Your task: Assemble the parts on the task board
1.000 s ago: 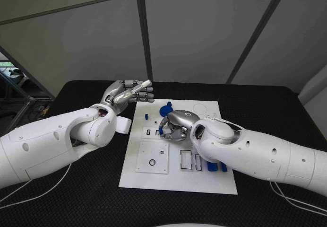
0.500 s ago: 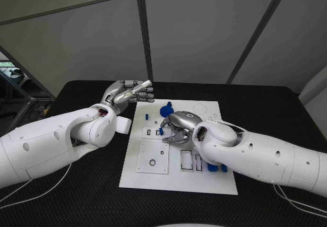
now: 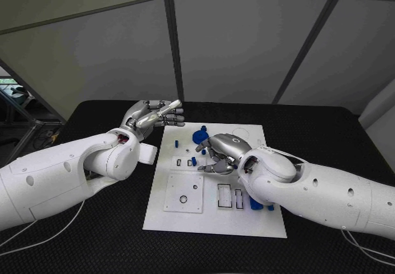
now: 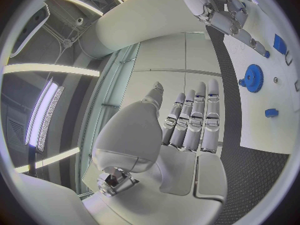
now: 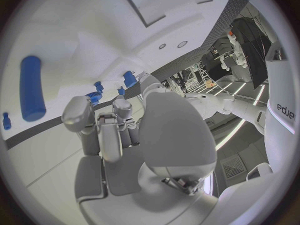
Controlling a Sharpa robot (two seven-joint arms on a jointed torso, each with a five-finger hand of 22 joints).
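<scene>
White plastic makes up the task board (image 3: 216, 211), which lies in the middle of the black table (image 3: 329, 131), its long sides running from the near edge toward the far edge. Small blue parts sit on it: a blue gear (image 3: 200, 136) near the board's far edge, a small blue peg (image 3: 177, 139) close to the far left corner, and a few blue pieces (image 3: 260, 204) by the right edge, partly hidden under the right forearm. A square white plate (image 3: 184, 193) with a small ring-shaped hole rests on the board's left half, and rectangular slots (image 3: 224, 194) lie beside it toward the middle.

The left hand (image 3: 153, 116) is raised over the table just off the board's far left corner, not touching the board. In the left wrist view its fingers (image 4: 194, 117) stand straight, side by side, with nothing between them and the thumb; the gear (image 4: 253, 78) and another blue part (image 4: 270, 113) lie on the board beyond them.

The right hand (image 3: 221, 152) hovers low over the board's middle, just on the near side of the gear, its fingers curled downward. In the right wrist view those fingers (image 5: 103, 127) bend inward; whether they pinch a part cannot be told. A blue cylinder (image 5: 31, 87) lies on the white surface beyond them.
</scene>
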